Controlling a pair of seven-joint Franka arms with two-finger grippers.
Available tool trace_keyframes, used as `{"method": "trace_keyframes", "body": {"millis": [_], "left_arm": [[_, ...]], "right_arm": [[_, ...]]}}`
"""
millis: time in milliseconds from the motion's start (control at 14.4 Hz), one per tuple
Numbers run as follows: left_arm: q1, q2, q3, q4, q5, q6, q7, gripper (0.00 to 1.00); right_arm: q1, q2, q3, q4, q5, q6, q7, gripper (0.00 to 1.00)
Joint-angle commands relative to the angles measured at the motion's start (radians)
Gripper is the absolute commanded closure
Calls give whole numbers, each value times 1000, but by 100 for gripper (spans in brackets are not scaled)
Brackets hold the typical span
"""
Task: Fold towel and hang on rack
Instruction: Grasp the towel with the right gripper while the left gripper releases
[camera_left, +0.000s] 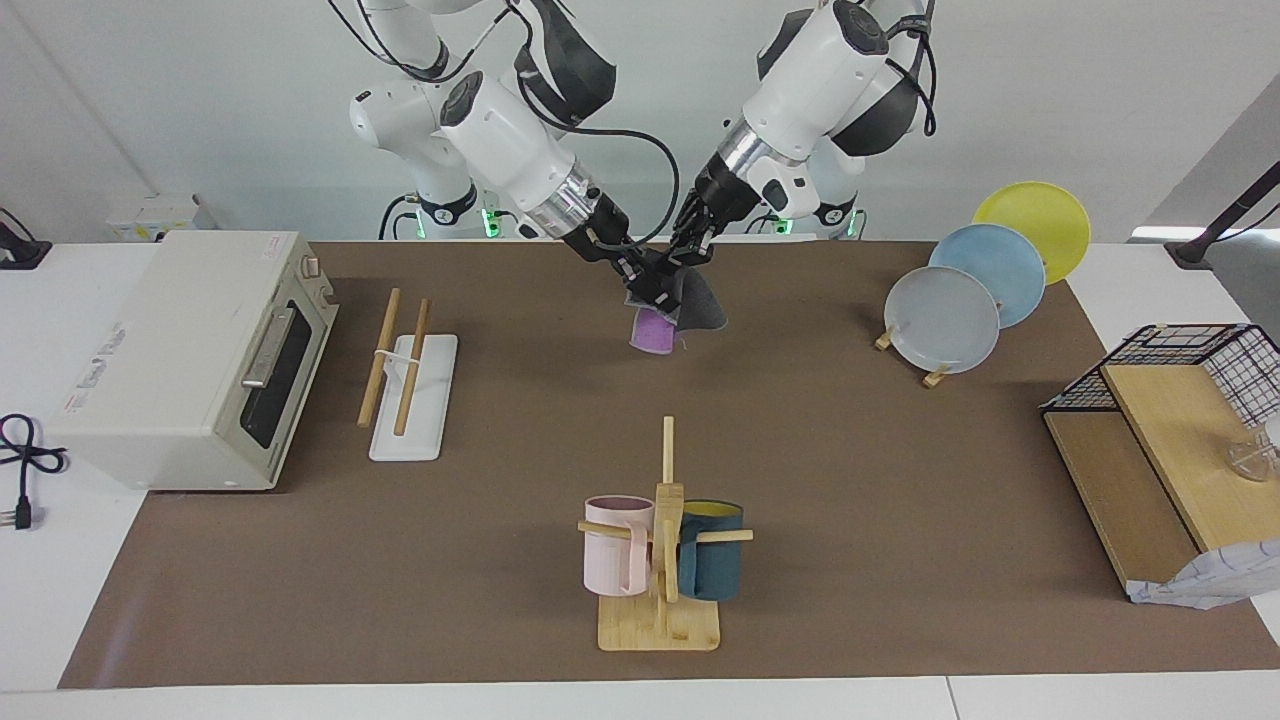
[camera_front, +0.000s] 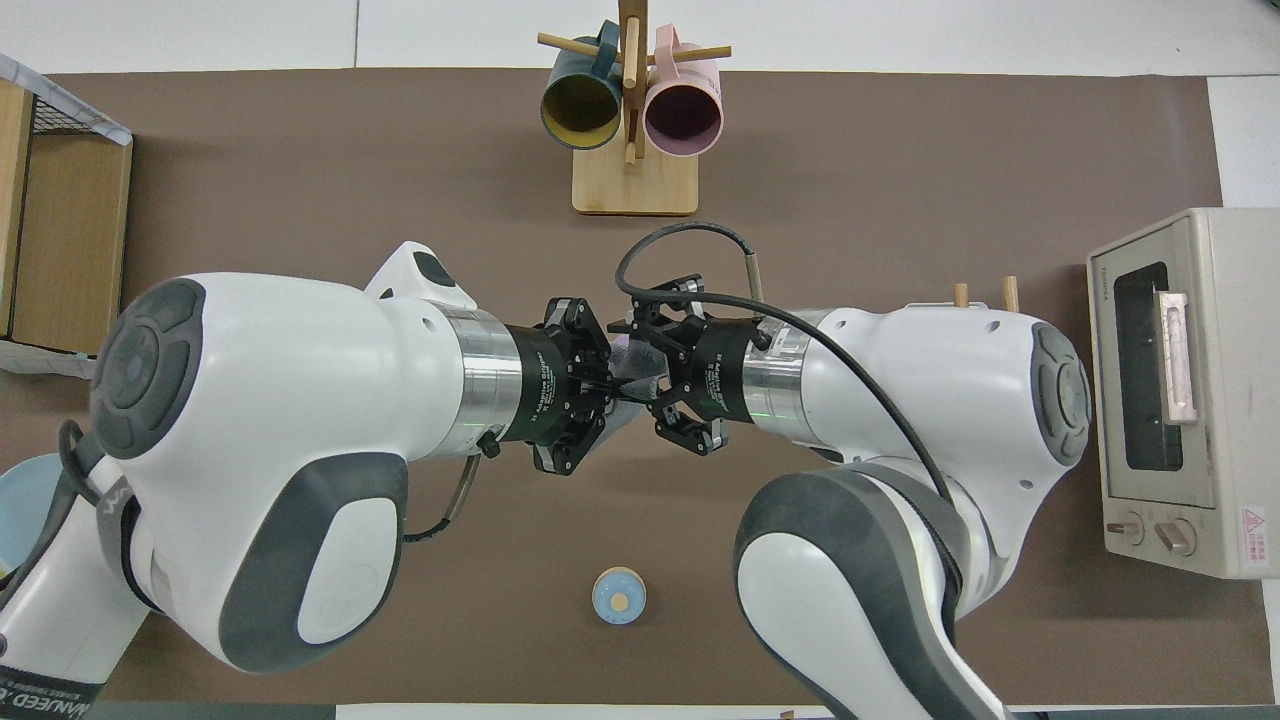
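Two grippers, left (camera_left: 688, 252); right (camera_left: 655, 285); jaws meet at raised towel (camera_left: 690, 305).

towel (camera_left: 690, 302) aloft — both grippers on it

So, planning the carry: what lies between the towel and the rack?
Only bare brown mat between towel and rack, seen in the facing view.

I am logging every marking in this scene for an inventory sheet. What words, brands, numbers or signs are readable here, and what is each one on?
"TOSHIBA": likely reading of the small brand mark on the toaster oven, at the corner of its front above the door.
Red triangular warning sign: on the oven's top, near the knobs' end; its text is too small to read.
White lettering on both arms' black wrist collars: too small to read.
Red-edged label on the oven's top, facing view: unreadable.
Black band on the left arm, bottom left of the overhead view: pale lettering, partly cut off.
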Motion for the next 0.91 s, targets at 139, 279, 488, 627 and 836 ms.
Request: {"method": "trace_keyframes", "body": {"millis": [139, 279, 488, 627, 836], "left_arm": [[2, -16, 1, -14, -19, 10, -14, 100], [2, -16, 1, -14, -19, 10, -25, 100], [2, -16, 1, -16, -16, 12, 1, 47], [2, -18, 2, -17, -13, 10, 68, 0], [28, -33, 12, -49, -9, -4, 255, 0]], "right_arm": [[0, -3, -1, -6, 25, 7, -36, 100], [0, -3, -1, -5, 23, 6, -50, 100], [-8, -5, -1, -5, 15, -39, -117, 100], [-11, -5, -3, -3, 8, -53, -131, 100], [-69, -13, -8, -2, -145, -179, -252, 100]]}}
